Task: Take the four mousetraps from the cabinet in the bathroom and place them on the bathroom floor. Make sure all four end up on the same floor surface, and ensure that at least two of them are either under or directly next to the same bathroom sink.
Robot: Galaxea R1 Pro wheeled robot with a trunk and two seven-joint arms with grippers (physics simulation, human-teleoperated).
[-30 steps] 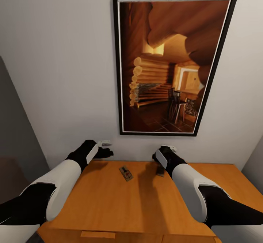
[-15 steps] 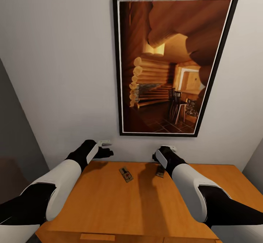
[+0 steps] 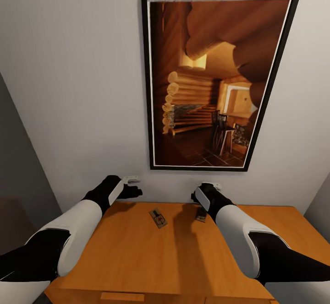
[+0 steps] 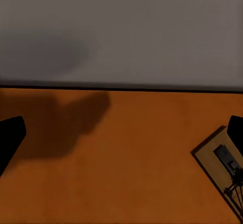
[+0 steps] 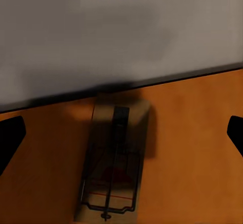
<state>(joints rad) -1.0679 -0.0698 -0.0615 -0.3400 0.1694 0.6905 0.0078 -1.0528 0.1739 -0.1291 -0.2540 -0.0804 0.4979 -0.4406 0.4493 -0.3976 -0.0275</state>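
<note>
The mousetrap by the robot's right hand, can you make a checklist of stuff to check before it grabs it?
1. Right gripper open: ok, its fingertips sit wide apart at both edges of the right wrist view.
2. Mousetrap lined up between the fingers: ok, roughly centred.
3. Mousetrap lying flat on the cabinet top: ok.
4. Room behind it: cannot tell for sure; it lies close to the wall.
5. Left gripper out of the way: ok, open over bare wood beside the other mousetrap.
6. All four traps found: not ok, two are in sight.
</note>
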